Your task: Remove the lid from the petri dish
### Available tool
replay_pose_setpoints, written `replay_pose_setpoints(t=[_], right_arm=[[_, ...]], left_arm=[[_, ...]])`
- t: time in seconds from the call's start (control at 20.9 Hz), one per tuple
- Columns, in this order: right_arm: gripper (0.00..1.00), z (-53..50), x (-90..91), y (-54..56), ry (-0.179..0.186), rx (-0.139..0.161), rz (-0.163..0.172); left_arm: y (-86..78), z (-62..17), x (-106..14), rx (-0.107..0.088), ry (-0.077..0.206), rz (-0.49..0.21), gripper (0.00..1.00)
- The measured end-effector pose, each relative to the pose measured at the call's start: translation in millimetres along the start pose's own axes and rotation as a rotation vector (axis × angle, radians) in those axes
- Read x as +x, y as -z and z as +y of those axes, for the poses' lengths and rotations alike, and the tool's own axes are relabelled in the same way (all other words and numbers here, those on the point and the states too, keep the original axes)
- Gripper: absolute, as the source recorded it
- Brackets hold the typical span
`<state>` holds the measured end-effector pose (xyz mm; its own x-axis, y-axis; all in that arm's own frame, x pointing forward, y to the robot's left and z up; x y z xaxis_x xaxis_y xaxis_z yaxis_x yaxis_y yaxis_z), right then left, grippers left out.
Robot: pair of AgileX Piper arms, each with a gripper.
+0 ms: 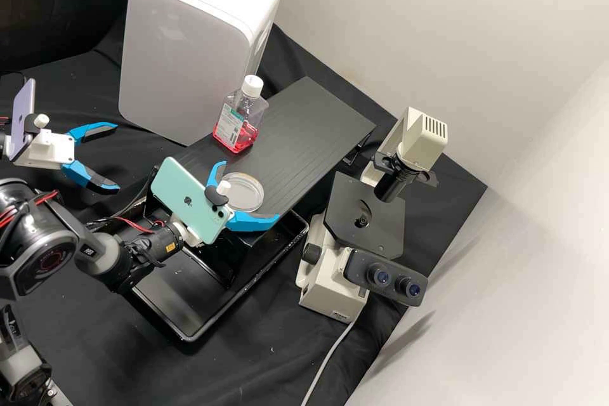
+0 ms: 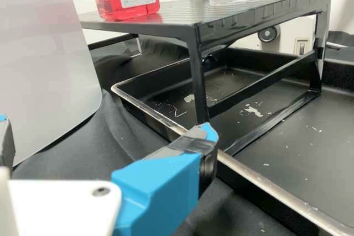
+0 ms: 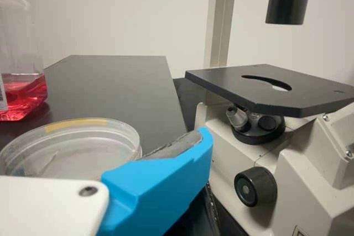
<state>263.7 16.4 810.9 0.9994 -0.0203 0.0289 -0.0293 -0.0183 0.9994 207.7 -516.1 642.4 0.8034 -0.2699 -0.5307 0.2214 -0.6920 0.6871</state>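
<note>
At 9 o'clock the left gripper (image 1: 111, 157) hangs over the bench, fingers apart and holding nothing. Near centre, the right gripper (image 1: 247, 193) has its fingers spread either side of the petri dish (image 1: 243, 190). The dish has its lid (image 3: 69, 139) on and sits at the raised shelf's (image 1: 311, 130) 7 o'clock corner. A microscope (image 1: 355, 247) stands at 3 o'clock.

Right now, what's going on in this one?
The right gripper is open, with its blue fingers on either side of the petri dish. The dish sits on the black raised shelf, near a flask of red liquid. The lid looks to be on the dish, not yet lifted. The left gripper hangs open off to the side by the white box, holding nothing.
</note>
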Motion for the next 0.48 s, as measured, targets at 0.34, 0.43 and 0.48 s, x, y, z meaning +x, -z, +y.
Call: replay_pose_setpoints(t=[0.34, 0.43, 0.48], right_arm=[[0.0, 0.4, 0.0, 0.4, -0.005, 0.0, 0.005], [0.0, 0.4, 0.0, 0.4, -0.005, 0.0, 0.005], [0.0, 0.4, 0.0, 0.4, -0.005, 0.0, 0.005]], left_arm=[[0.0, 0.0, 0.0, 0.0, 0.0, 0.0, 1.0], [0.0, 0.0, 0.0, 0.0, 0.0, 0.0, 1.0], [0.1, -0.7, 0.1, 0.0, 0.003, 0.0, 1.0]])
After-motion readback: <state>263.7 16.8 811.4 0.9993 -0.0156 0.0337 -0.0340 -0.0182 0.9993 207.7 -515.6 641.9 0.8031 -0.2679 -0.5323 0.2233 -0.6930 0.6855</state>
